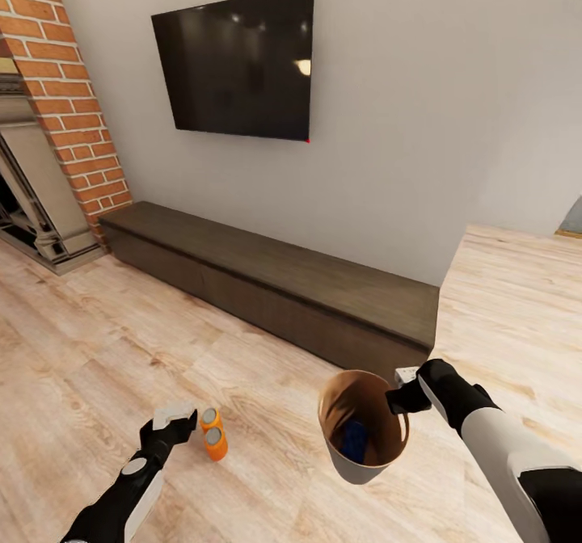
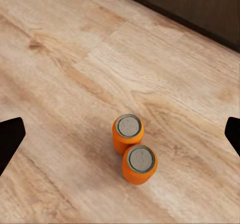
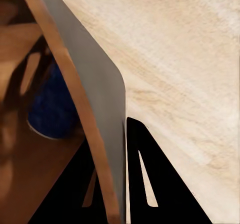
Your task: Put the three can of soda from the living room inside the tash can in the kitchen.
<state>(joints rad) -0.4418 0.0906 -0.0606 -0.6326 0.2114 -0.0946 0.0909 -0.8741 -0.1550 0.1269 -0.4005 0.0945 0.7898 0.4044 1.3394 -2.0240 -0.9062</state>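
No brand, label or writing can be read on any object; the two soda cans are plain orange with grey metal tops, and the wall screen is black and blank.

The left gripper is well above the light wood floor, higher than the cans. In the left wrist view its two dark fingertips stand wide apart at the two edges of the picture, with nothing between them. The cans stand upright on the floor ahead of it, touching each other.

The right gripper holds the trash can by its rim. In the right wrist view one dark finger is on the grey outside of the wall and the other is on the brown inside, so the jaws are closed on the thin wall. The bin is tilted, with its mouth turned toward the camera. Inside it lies something dark blue; I cannot tell what it is.

Behind them, a long low dark-wood bench runs along the grey wall under the screen, and a brick fireplace is at the left.
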